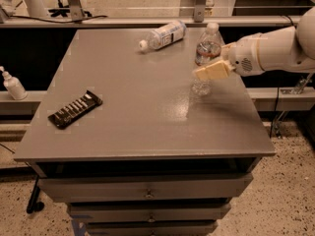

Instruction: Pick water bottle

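Rightward, jaws at water bottle (207,45); toppled bottle (162,35) behind, packet (75,109) left.

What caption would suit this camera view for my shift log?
Gripper level with the middle of the upright water bottle, at the grey table's far right side.

Water bottle (206,50) on table (138,127), right side, gripper (204,72) beside it, other bottle (162,35) behind
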`<state>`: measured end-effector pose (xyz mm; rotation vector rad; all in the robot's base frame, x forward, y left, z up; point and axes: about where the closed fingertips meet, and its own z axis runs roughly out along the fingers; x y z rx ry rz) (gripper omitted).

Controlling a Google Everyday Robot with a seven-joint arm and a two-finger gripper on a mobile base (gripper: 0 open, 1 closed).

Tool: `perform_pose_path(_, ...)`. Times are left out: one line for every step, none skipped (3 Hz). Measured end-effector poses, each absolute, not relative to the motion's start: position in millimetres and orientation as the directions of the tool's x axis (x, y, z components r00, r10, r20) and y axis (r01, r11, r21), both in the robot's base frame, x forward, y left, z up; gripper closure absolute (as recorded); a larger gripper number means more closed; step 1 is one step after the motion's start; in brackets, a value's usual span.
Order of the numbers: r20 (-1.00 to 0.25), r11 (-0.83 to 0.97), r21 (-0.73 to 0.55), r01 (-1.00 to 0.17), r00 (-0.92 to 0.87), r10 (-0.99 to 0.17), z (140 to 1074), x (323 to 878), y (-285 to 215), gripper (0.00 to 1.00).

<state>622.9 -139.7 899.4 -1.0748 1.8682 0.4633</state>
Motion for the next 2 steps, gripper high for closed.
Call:
perform_pose_path(-0.862,0.554,-0.103,-0.826,-0.204,-0.464,914.0,623.4,-133.3,0.64)
perform_pose_path(-0.887,0.538,-0.096,-0.837,-0.173,-0.428,940.0,620.4,-120.1,0.87)
